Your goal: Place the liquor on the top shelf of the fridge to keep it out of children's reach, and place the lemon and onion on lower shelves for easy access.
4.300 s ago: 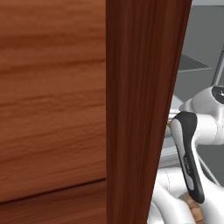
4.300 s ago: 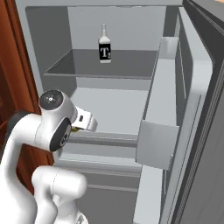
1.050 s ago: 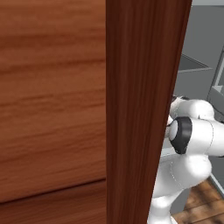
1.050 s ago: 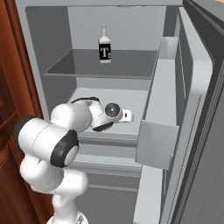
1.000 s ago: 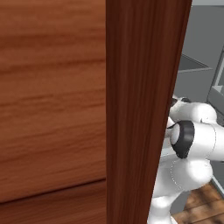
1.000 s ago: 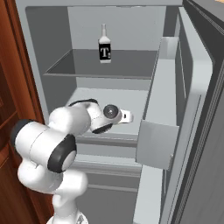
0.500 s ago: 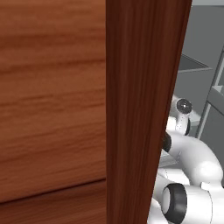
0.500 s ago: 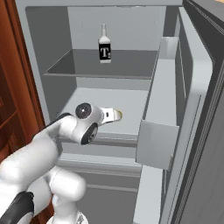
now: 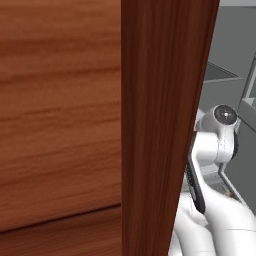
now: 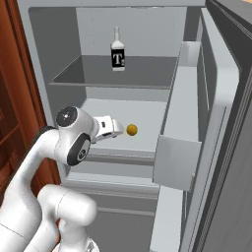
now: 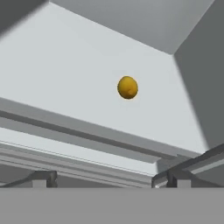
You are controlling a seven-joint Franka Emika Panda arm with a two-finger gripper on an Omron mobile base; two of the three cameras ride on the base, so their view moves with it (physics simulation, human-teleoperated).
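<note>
Fridge (image 10: 211,98) door open, bottle (image 10: 117,50) upright on top shelf (image 10: 147,74), lemon (image 10: 131,129) on the shelf below, gripper (image 10: 119,129) just beside it with jaws wide and empty, wooden cabinet (image 9: 100,125) blocking the left base view

A: Any readable txt?
B: One thing. White capital "T" on the black label of the liquor (image 10: 117,50), w/ a tiny mark right after it, maybe a dot, too small to tell. Bottle stands upright on the top shelf (image 10: 88,78) of the fridge (image 10: 49,49).
A: Brand, nrs, signs elsewhere in the fridge?
B: Nope, nothing else legible. No smaller print readable on that label either.
</note>
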